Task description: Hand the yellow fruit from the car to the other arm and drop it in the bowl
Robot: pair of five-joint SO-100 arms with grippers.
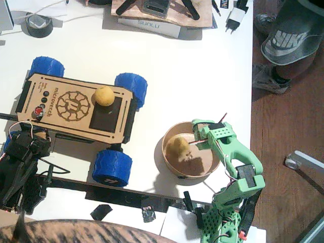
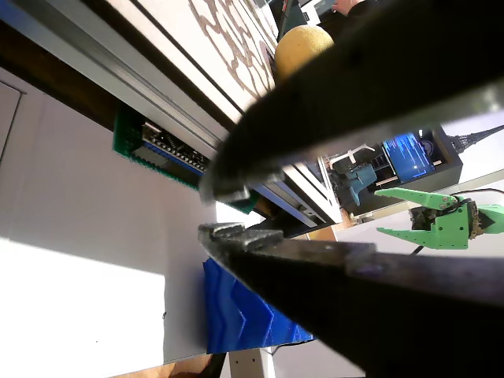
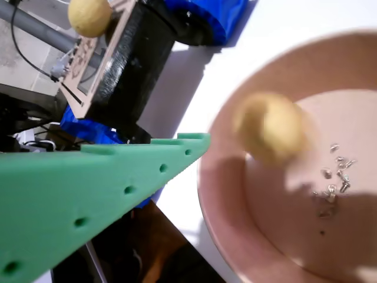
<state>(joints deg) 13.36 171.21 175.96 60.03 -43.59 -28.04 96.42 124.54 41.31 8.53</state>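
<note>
Green claw (image 3: pixel 177 147) empty over bowl (image 1: pixel 169 157) rim; yellow fruit (image 1: pixel 178 147) inside; second fruit (image 1: pixel 104 95) on car (image 1: pixel 61 109).

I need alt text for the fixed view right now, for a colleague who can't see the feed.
Overhead view of a white table: the green right gripper hangs at the rim of a tan bowl with one yellow fruit inside. A second yellow fruit sits on the blue-wheeled wooden car at left. The black left arm rests at lower left.
</note>
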